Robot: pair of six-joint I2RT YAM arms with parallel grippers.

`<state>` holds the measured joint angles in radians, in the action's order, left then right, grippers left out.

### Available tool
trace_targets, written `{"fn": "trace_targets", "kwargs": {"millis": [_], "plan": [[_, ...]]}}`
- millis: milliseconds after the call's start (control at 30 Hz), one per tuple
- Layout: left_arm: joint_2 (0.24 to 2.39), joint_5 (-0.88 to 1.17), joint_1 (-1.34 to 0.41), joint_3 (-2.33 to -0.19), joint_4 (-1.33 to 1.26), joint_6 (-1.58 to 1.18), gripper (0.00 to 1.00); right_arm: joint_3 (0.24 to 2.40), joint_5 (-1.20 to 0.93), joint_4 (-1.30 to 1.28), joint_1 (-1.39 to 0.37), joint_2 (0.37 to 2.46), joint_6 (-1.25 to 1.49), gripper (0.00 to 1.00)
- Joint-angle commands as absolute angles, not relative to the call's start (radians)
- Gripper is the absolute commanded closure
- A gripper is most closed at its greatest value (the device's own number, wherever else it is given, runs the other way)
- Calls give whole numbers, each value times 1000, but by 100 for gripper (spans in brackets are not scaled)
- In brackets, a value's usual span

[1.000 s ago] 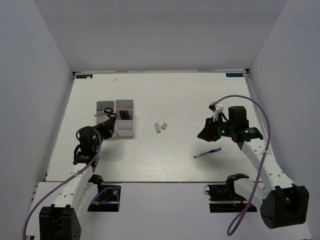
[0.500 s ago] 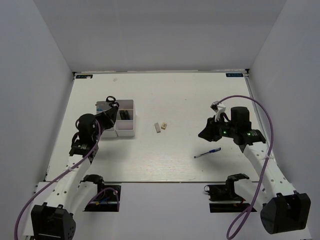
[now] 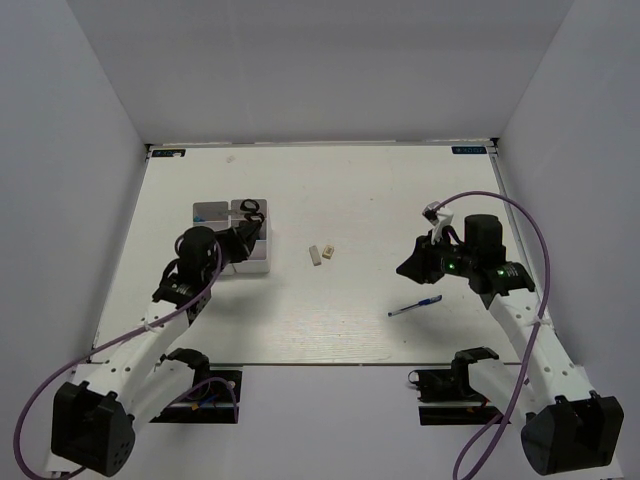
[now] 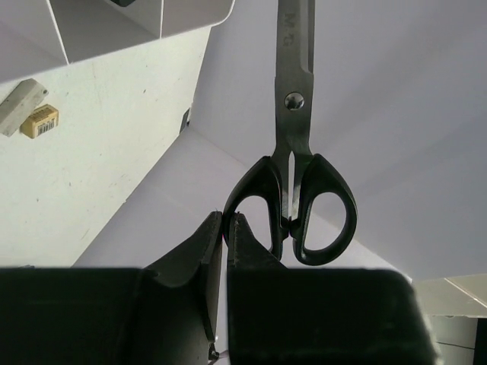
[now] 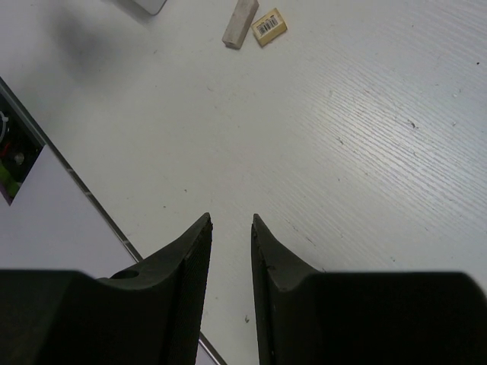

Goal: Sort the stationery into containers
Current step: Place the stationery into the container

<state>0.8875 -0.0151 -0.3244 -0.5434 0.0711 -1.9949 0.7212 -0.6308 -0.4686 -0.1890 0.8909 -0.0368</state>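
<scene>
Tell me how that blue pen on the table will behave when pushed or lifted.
The blue pen looks thin and straight: probably stiff and light. Lying flat on the smooth table, it would likely roll under a sideways push. Its slim barrel may slip in a grip.

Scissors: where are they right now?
Top view, left side: the scissors are gripped by one handle in the left end effector, over the white organizer tray.

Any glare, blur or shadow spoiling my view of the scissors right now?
Left wrist: scissors sharp, handles dark against the pale wall. Right wrist: table grain crisp, faint shadow upper left, no glare. Top external: even light, scissors tiny and hard to resolve.
</scene>
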Motion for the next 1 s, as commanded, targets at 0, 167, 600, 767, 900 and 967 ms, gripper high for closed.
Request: {"fn": "trace_targets", "kwargs": {"millis": [0, 167, 600, 767, 900, 967], "plan": [[838, -12, -325, -580, 104, -2030, 100, 704, -652, -456, -180, 867, -46, 69], [693, -72, -324, -523, 215, -2043, 100, 704, -655, -454, -181, 859, -46, 69], [654, -80, -325, -411, 227, -2082, 100, 699, -650, -446, -179, 821, -45, 69], [607, -100, -327, -364, 241, -2097, 100, 699, -653, -448, -183, 825, -49, 69], [617, -100, -325, -353, 238, -2098, 100, 699, -650, -446, -183, 824, -51, 69], [630, -100, -325, -341, 207, -2105, 100, 701, -647, -449, -183, 816, -54, 69]]}}
